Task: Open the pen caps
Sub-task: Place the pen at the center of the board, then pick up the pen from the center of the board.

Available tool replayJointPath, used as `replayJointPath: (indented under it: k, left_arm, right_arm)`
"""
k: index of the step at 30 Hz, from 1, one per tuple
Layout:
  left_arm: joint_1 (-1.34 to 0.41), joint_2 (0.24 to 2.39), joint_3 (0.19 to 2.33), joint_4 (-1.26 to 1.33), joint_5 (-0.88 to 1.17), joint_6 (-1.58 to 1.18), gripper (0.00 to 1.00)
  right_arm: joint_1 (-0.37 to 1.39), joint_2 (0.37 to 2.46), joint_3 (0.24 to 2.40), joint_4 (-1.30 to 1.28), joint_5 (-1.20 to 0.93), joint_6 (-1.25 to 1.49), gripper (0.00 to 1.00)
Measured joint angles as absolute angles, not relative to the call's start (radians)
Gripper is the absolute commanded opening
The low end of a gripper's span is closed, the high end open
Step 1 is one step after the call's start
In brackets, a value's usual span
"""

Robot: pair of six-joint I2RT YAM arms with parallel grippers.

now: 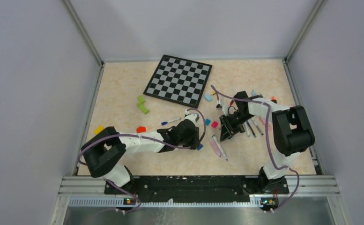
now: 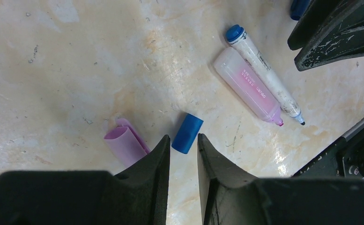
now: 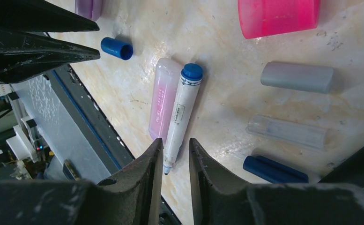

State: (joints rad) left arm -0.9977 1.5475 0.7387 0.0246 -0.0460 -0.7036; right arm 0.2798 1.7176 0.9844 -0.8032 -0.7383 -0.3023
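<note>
My left gripper (image 2: 183, 140) hangs low over the table, open by a narrow gap with nothing in it. A loose blue pen cap (image 2: 187, 133) lies just past its tips, and a pink cap (image 2: 123, 143) lies beside the left finger. A white marker (image 3: 182, 112) with a blue end lies uncapped against a pink highlighter (image 3: 163, 98). My right gripper (image 3: 176, 143) is open beside the marker and holds nothing. In the top view both grippers, left (image 1: 196, 140) and right (image 1: 226, 133), face each other near the table's middle.
A grey cap (image 3: 297, 77), a clear cap (image 3: 285, 131) and a blue pen (image 3: 273, 169) lie to the right of the marker. More pens (image 1: 252, 127) lie under the right arm. The checkered board (image 1: 178, 79) is at the back, with coloured caps (image 1: 142, 105) scattered around.
</note>
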Motion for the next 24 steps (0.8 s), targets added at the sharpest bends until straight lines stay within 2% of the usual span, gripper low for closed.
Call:
replayJointPath:
  k: [7, 10, 12, 13, 17, 24]
  left_arm:
    - [-1.003, 1.531, 0.741, 0.018, -0.047, -0.684, 0.32]
    - [-1.004, 1.482, 0.741, 0.010, -0.063, -0.653, 0.39]
    - [-1.004, 1.436, 0.741, 0.000, -0.089, -0.625, 0.48]
    - [-1.004, 1.408, 0.741, -0.004, -0.107, -0.603, 0.56]
    - [-1.004, 1.295, 0.741, -0.022, -0.184, -0.480, 0.97]
    - [-0.916, 1.169, 0.739, -0.039, -0.206, -0.192, 0.99]
  right_arm:
    - [0.280, 1.715, 0.984, -0.804, -0.754, -0.307, 0.26]
    - [0.280, 1.697, 0.984, -0.812, -0.774, -0.332, 0.26]
    - [0.280, 1.666, 0.984, -0.822, -0.790, -0.361, 0.27]
    - [0.280, 1.640, 0.984, -0.831, -0.802, -0.382, 0.29]
    - [0.278, 1.544, 0.984, -0.860, -0.841, -0.461, 0.32]
    - [0.194, 1.426, 0.976, -0.909, -0.937, -0.592, 0.34]
